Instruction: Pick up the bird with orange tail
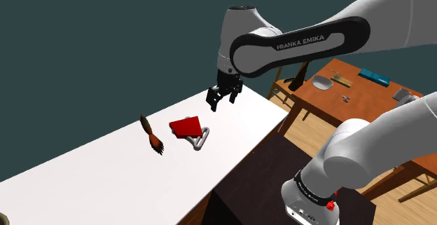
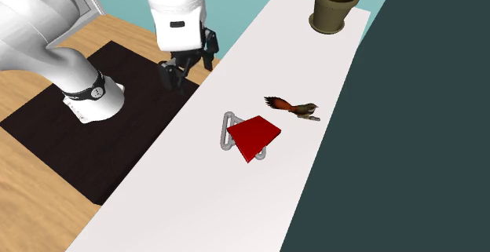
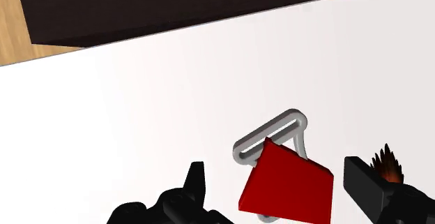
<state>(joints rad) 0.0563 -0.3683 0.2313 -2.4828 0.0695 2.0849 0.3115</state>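
White table (image 1: 84, 181) | bird (image 2: 298, 108) near edge by wall (image 2: 408, 133) | fingers (image 3: 196, 179) apart, holding nothing

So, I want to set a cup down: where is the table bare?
The table is bare from the clip to its end away from the pot, and between bird and pot. Crowded only mid-table, where clip and bird lie close.

Bird (image 2: 294, 107) and binder clip (image 2: 251, 138) near each other on the table (image 2: 235, 211), pot (image 2: 334, 16) well apart at one end
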